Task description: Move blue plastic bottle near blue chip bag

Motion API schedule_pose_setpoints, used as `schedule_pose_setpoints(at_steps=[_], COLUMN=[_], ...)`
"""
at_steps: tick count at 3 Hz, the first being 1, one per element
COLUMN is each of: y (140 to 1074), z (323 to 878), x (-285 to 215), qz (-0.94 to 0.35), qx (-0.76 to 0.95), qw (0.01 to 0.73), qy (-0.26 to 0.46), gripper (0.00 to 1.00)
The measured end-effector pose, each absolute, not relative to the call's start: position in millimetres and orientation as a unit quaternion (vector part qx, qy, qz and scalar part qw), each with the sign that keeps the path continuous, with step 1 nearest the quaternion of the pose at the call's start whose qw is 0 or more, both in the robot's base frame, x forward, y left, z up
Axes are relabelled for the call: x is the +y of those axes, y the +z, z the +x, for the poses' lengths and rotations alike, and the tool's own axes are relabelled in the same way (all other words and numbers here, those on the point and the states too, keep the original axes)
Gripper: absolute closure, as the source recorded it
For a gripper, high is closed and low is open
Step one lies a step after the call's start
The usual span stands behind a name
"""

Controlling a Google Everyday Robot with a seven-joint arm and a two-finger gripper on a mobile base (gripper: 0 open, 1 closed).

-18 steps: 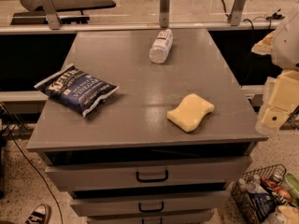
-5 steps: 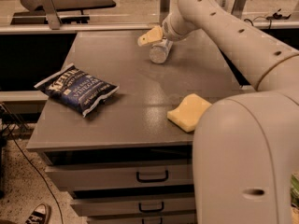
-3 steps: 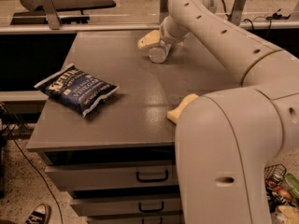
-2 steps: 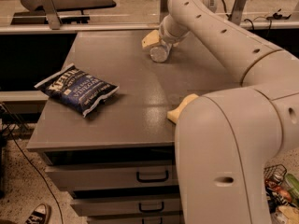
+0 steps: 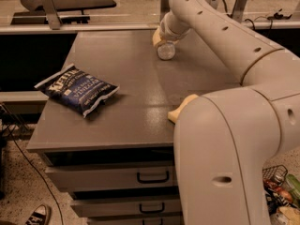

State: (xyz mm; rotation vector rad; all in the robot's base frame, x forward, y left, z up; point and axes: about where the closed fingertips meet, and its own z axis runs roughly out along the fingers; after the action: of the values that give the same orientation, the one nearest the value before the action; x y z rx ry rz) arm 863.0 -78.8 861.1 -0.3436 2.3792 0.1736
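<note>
The blue plastic bottle (image 5: 166, 51) lies on its side at the far middle of the grey cabinet top (image 5: 136, 111), with only its round clear end showing. My gripper (image 5: 161, 38) is right on the bottle's far part and covers most of it. The blue chip bag (image 5: 77, 89), dark navy with white lettering, lies flat near the left edge of the top, well away from the bottle. My large beige arm reaches in from the lower right and fills the right side of the view.
A yellow sponge (image 5: 181, 110) lies at the right of the top, mostly hidden behind my arm. Drawers with black handles (image 5: 153, 177) are below the front edge. A railing with posts runs behind the cabinet. A wire basket (image 5: 281, 191) sits on the floor at the right.
My gripper has moved well across and down and closed in over the bottle. The bottle has shifted slightly right; the chip bag and sponge have stayed where they were.
</note>
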Motion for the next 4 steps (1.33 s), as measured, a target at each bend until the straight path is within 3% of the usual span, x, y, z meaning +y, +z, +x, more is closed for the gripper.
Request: schedule_pose_setpoints(at_steps=[1,3,4], y=[864.2,966.6,973.3], z=[862.2,817.0,813.7], x=[-79.1,-99.1,-98.5], qz=[-0.138,-0.275,-0.317], qx=[0.921,0.858,0.841], qw=[0.360,0.434,0.438], qy=[0.065,0.011,-0.009], gripper=[1.00,1.00,1.00])
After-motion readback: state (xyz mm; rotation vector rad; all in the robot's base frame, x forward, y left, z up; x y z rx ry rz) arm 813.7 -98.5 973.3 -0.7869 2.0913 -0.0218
